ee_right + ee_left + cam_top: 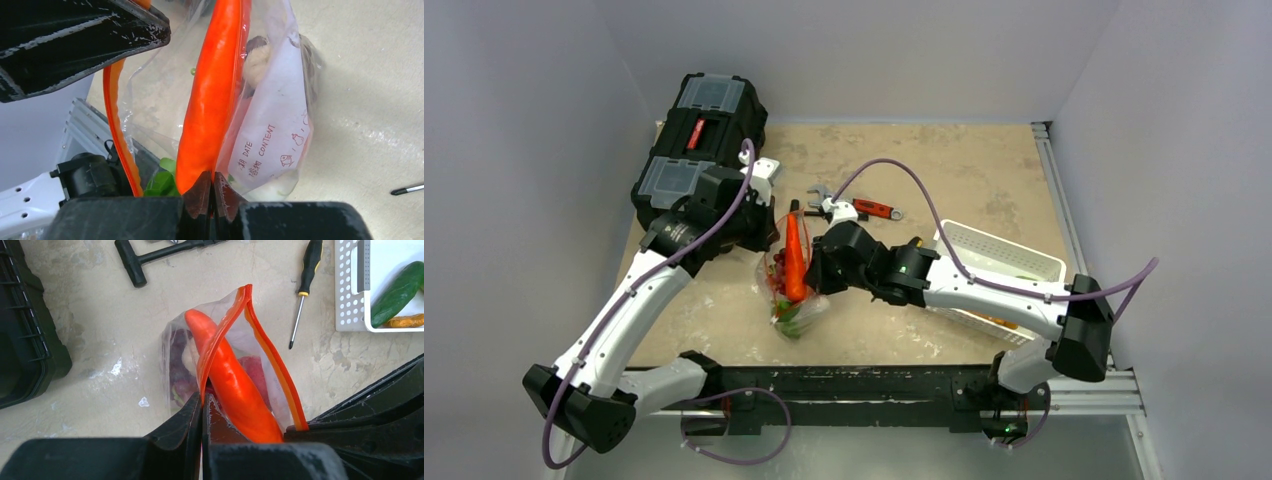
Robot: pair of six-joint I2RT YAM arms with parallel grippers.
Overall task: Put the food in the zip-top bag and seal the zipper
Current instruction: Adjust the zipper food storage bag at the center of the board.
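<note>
Left gripper (pixel 202 412) has its fingers pressed together, pinching one side of the thin orange-red zipper (pixel 272 360) on the clear crinkly plastic zip-top bag (pixel 175 355). Right gripper (pixel 212 192) is pressed tight too, and I think it pinches the bag's other side. Both hold the mouth up and apart so food can go in. The bag is in the middle of the table, left of the white slotted plastic basket (pixel 350 300). One long orange carrot (pixel 235 385) pokes out of the mouth, so the zipper cannot close yet. I count one bag, two grippers, one basket, and two foods waiting in it: one green cucumber (pixel 397 292) and one small orange piece (pixel 407 320). One black-handled screwdriver (pixel 305 280) lies nearby.
</note>
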